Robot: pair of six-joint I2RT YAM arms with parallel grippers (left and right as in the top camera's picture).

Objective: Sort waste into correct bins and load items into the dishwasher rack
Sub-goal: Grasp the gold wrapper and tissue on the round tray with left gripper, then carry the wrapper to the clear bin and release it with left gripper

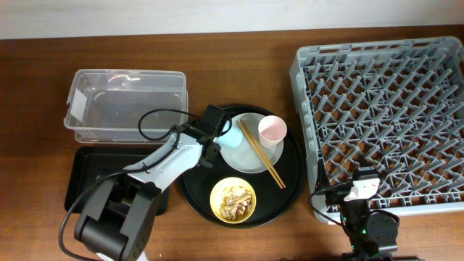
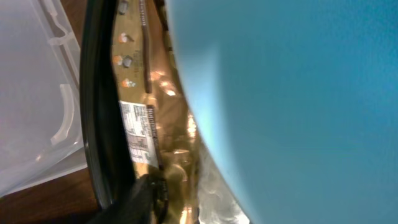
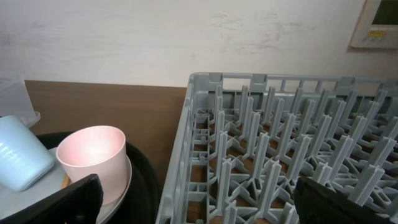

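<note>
My left gripper (image 1: 214, 139) is at the left rim of the round black tray, right against the blue cup (image 1: 233, 137). In the left wrist view the blue cup (image 2: 292, 106) fills the right side. A shiny brown wrapper (image 2: 158, 118) with a white label and a bit of white napkin (image 2: 217, 200) lie beside it. Only one dark finger (image 2: 144, 200) shows, so its state is unclear. The pink cup (image 1: 272, 130) and the chopsticks (image 1: 261, 154) rest on the pale plate (image 1: 243, 156). The yellow bowl (image 1: 233, 200) holds food scraps. My right gripper (image 1: 360, 185) is open and empty at the dishwasher rack's (image 1: 384, 123) front left corner.
The clear plastic box (image 1: 123, 104) stands at the back left, with the flat black tray (image 1: 81, 177) in front of it. The round black tray (image 1: 293, 170) holds the dishes. The right wrist view shows the rack (image 3: 280, 143), the pink cup (image 3: 93, 155) and the blue cup (image 3: 22, 158).
</note>
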